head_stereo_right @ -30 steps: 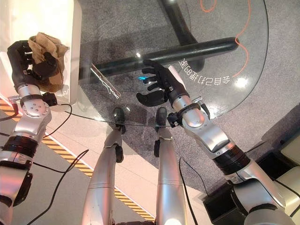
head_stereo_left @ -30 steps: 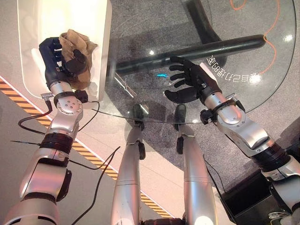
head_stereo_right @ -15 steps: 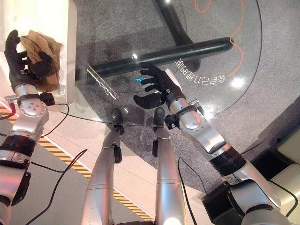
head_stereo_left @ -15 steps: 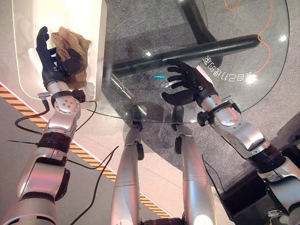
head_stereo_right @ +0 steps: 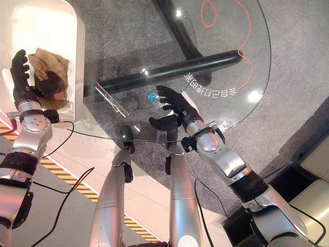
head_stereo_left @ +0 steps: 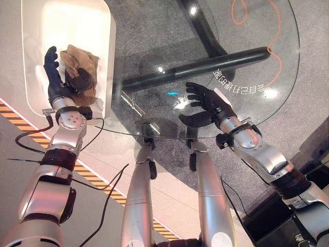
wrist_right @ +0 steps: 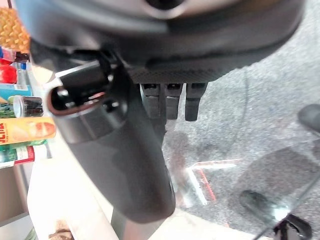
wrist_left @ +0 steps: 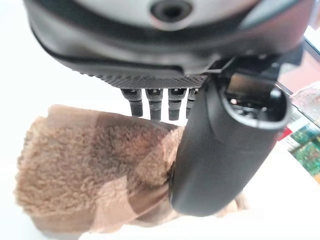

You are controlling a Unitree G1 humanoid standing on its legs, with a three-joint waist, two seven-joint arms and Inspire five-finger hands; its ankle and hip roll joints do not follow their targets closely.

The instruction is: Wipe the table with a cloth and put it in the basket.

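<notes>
The left hand [head_stereo_left: 55, 77] is opening, its fingers straightening off the brown cloth [head_stereo_left: 79, 69], now lying in the white basket [head_stereo_left: 108, 46], while the right hand [head_stereo_left: 205, 103] is hovering open over the glass table [head_stereo_left: 247, 46].

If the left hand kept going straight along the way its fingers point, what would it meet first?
Probably the far wall of the white plastic basket. The left hand has straight fingers beside the crumpled brown cloth, pointing along the tub's inside; depth is unclear.

We are uncurling our left hand [head_stereo_left: 55, 82] from the cloth [head_stereo_left: 79, 69]; its fingers are straightening. The cloth is settling into the basket [head_stereo_left: 31, 31].
</notes>
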